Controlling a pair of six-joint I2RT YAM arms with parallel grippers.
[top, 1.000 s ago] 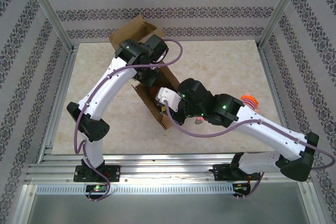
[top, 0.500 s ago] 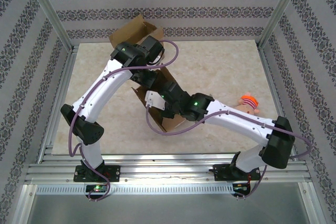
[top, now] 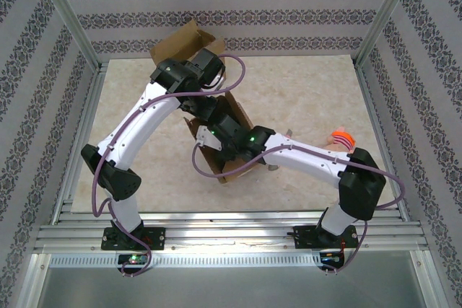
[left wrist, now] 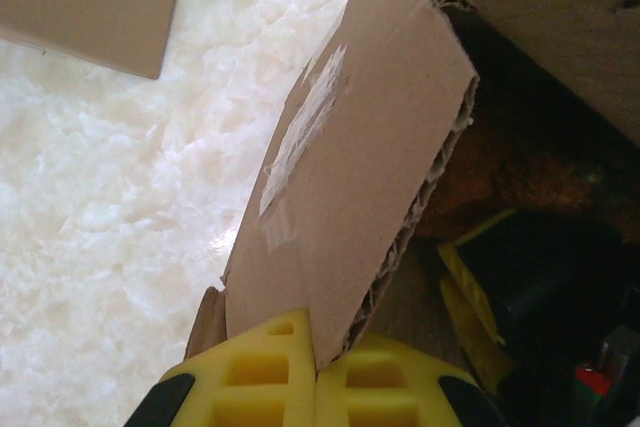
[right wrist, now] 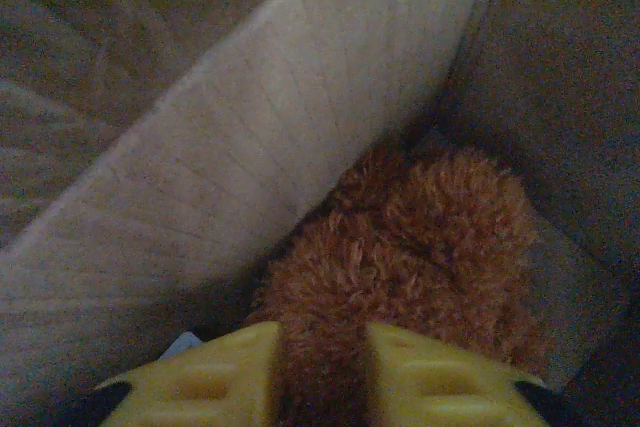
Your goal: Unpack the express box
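Note:
The express box (top: 229,172) is brown cardboard, lying open left of the table's middle. My left gripper (left wrist: 318,372) is shut on the edge of one of its flaps (left wrist: 350,167) and holds it up. My right gripper (right wrist: 322,372) reaches inside the box. Its yellow fingers (right wrist: 210,377) stand apart, with the fur of a brown plush toy (right wrist: 420,237) filling the gap between them. In the left wrist view the same plush toy (left wrist: 520,172) lies deep in the box behind the flap. From above, both wrists cover the box's opening.
Another cardboard flap (top: 184,40) sticks up at the back near the wall. An orange and pink striped object (top: 342,138) lies on the table to the right. Metal frame posts and patterned walls close in the table on three sides.
My right arm has swung left and pushed its gripper into the box, and its jaws have parted around the plush toy. The left gripper has kept its hold on the flap.

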